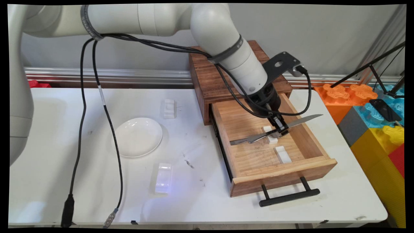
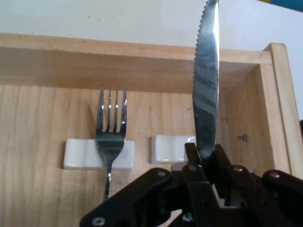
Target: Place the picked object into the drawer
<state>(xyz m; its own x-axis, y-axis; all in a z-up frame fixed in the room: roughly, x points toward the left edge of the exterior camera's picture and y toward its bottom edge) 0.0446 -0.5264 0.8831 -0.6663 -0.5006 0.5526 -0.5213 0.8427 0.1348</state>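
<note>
The white arm reaches in from the upper left, its wrist angled down and to the right over the open drawer, black cables trailing from it, and the black gripper (image 1: pixel 280 128) points downward with its two fingers (image 2: pixel 221 163) closed on a serrated knife (image 2: pixel 207 90).

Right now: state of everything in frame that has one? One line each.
gripper: shut on knife
knife: held above the drawer, blade out over the right wall
drawer: pulled open
fork: in the drawer, head lying on a white rest
white rests in drawer: one under the fork, one bare
plate: upright, nothing on it
</note>
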